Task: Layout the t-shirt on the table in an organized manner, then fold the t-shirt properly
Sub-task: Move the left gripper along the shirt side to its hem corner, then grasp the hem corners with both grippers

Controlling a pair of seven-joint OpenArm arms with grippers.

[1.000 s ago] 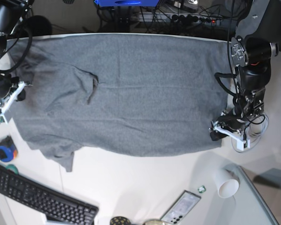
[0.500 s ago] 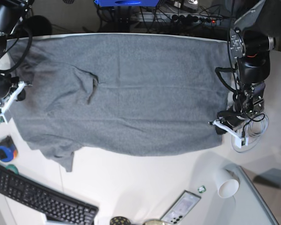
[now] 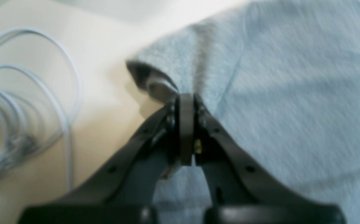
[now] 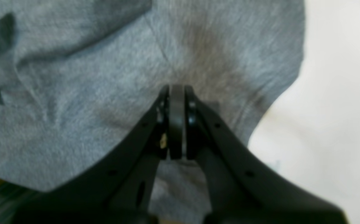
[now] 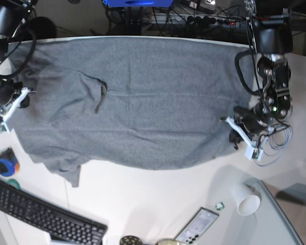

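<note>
T-shirt lies spread across the upper half of the bench, mostly flat, small crease at about 9 o'clock from its centre. You've got the left gripper at the shirt's 4 o'clock corner, jaws clamped on the hem, corner lifted slightly off the bench. Right gripper sits at the shirt's 9 o'clock edge, jaws pressed together with no fabric pinched at the tips. Coiled white cable lies just beside the left gripper. Keyboard, phone and paper cup sit along 6 o'clock, apart from the shirt.
</note>
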